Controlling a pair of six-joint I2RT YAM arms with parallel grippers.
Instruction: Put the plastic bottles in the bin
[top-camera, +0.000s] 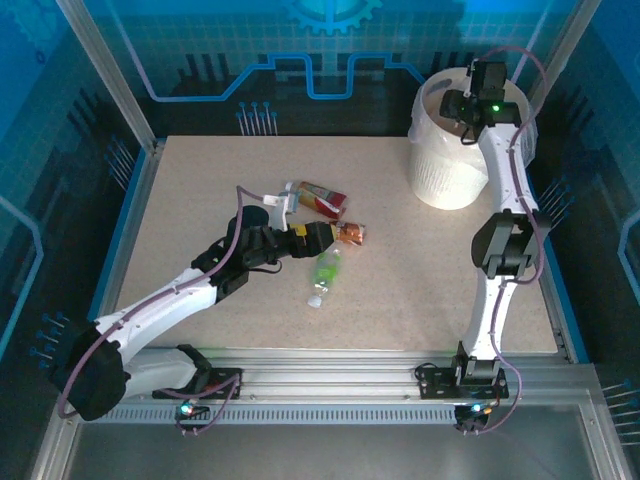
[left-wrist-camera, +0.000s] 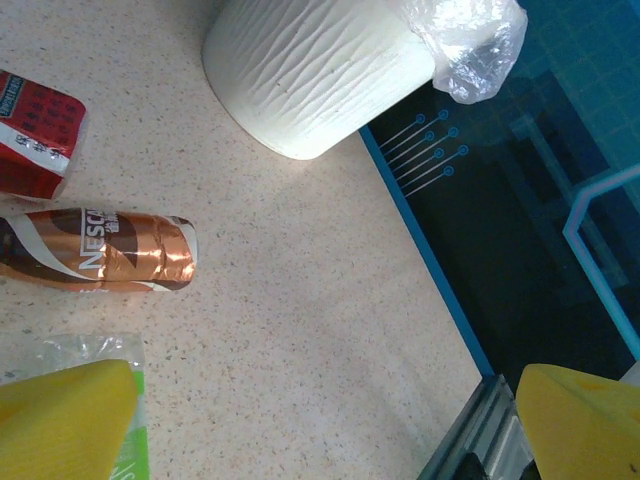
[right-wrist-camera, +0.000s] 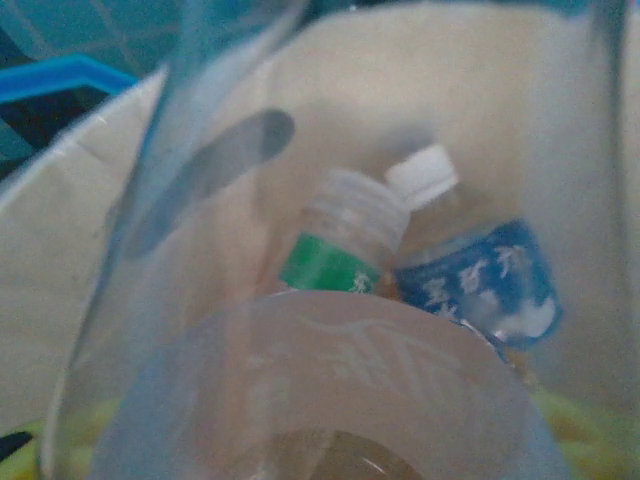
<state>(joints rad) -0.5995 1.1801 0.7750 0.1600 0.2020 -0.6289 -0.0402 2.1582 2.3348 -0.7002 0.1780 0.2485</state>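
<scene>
Plastic bottles, loose lot. Three lie on the table (top-camera: 200, 200), well apart from the bin (top-camera: 440, 175) and off its left side. In order away from the bin toward the arm bases, they are:
- a red-labelled bottle (top-camera: 322, 199);
- a copper-brown Nescafé bottle (top-camera: 350, 233);
- a green-labelled bottle (top-camera: 326, 268), its white cap pointing away from the bin.

The red and copper ones lie just beside each other; whether they touch cannot be told.

Two more rest inside the bin, side by side against the lining: a green-banded bottle (right-wrist-camera: 338, 255) of clear plastic and a blue-labelled bottle (right-wrist-camera: 478, 275) with a white cap. One further clear bottle (right-wrist-camera: 330, 390) shows blurred and very close under the right wrist camera, above the bin's interior.

Bin: round, white, with a ribbed wall. It stands on the table and is lined with a translucent bag (left-wrist-camera: 470, 45) bunched over the rim.

Right gripper (top-camera: 468, 118): hangs over the bin's mouth, pointing down into it. The clear bottle is at its fingers, but whether the jaws grip it cannot be told.

Left gripper (top-camera: 318, 237): well left of the bin, high above the level of the three table bottles. Its yellow fingertips (left-wrist-camera: 70, 410) are spread wide over bare table, and one tip overlaps the green-labelled bottle in the wrist view.
</scene>
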